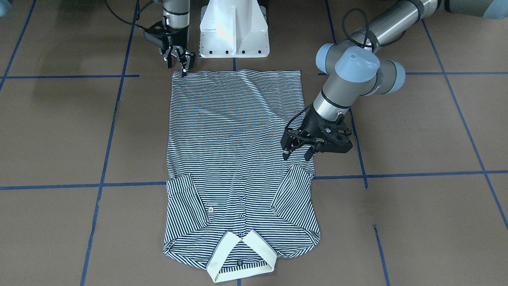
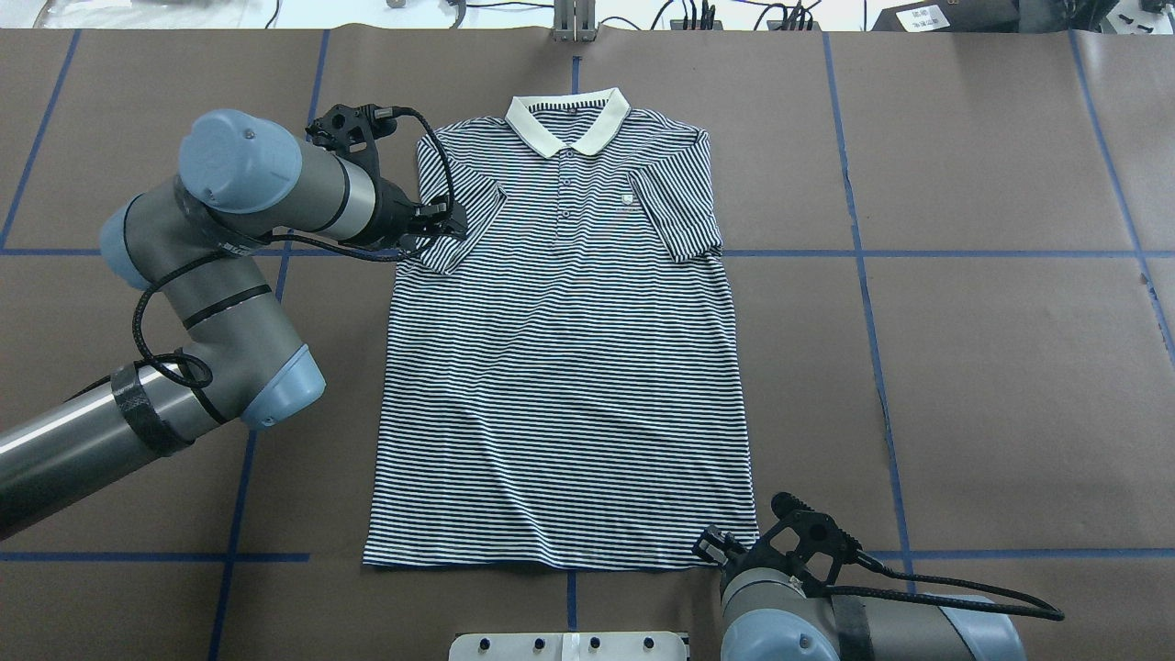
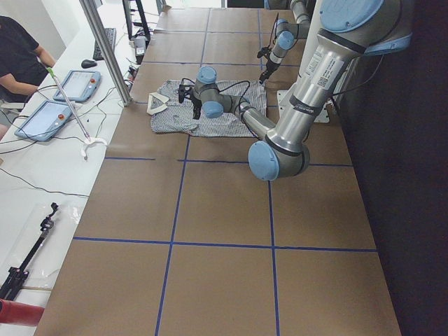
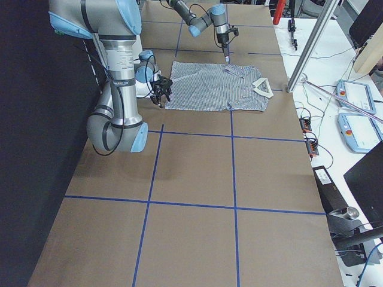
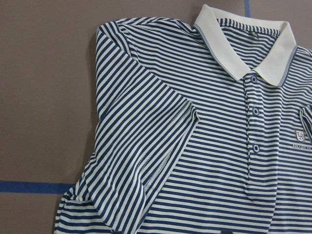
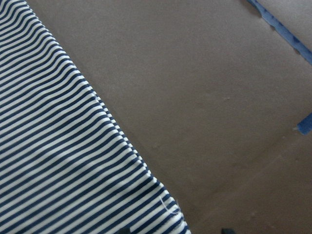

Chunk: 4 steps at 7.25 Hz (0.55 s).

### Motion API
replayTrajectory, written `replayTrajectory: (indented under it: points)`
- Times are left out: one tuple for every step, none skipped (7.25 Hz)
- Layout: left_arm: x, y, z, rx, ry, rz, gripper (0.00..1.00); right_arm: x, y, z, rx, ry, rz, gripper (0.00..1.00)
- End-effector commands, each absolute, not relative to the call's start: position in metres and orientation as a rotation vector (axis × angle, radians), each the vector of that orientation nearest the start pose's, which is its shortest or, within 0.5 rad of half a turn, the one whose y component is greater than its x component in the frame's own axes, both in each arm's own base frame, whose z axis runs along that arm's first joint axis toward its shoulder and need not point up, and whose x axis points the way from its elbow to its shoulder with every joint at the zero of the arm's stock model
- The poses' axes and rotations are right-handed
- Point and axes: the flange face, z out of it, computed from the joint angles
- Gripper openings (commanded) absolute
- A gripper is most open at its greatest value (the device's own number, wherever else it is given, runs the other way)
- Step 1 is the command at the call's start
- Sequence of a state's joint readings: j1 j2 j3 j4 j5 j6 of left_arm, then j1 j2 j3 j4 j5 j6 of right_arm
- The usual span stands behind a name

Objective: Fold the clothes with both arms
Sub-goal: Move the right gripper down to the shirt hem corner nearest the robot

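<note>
The striped polo shirt (image 1: pixel 234 139) lies flat and face up on the brown table, cream collar (image 2: pixel 566 119) away from the robot, both sleeves folded in over the chest. My left gripper (image 1: pixel 297 154) hovers open just above the shirt's edge by its left sleeve (image 2: pixel 459 229); the left wrist view shows that sleeve (image 5: pixel 141 146) and the placket, with no fingers in view. My right gripper (image 1: pixel 183 67) is open at the hem corner (image 6: pixel 165 207), its two fingertips apart on either side of the corner in the right wrist view.
The white pedestal base (image 1: pixel 234 31) stands just behind the hem. Blue tape lines (image 1: pixel 79 186) cross the brown table. A metal post (image 2: pixel 574 23) rises at the far edge beyond the collar. An operator (image 3: pixel 17 56) sits at a side bench with tablets.
</note>
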<state>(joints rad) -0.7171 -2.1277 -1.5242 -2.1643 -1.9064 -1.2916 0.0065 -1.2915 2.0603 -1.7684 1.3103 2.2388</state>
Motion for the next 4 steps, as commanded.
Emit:
replayTrajectory:
  points:
    - [0.4600, -0.5325, 0.2864, 0.256, 1.101, -0.205, 0.73, -0.5351, -0.1649, 0.3250, 0.059, -0.634, 0.732, 0.54]
    - [0.4607, -0.5319, 0.2865, 0.256, 1.100, -0.204, 0.73, -0.5360, -0.1649, 0.3277, 0.062, -0.628, 0.731, 0.50]
    - [0.4600, -0.5325, 0.2864, 0.256, 1.101, -0.205, 0.73, -0.5363, -0.1649, 0.3284, 0.062, -0.627, 0.733, 0.40]
    - [0.4606, -0.5318, 0.2861, 0.255, 1.099, -0.206, 0.73, -0.5366, -0.1650, 0.3236, 0.059, -0.637, 0.734, 0.01]
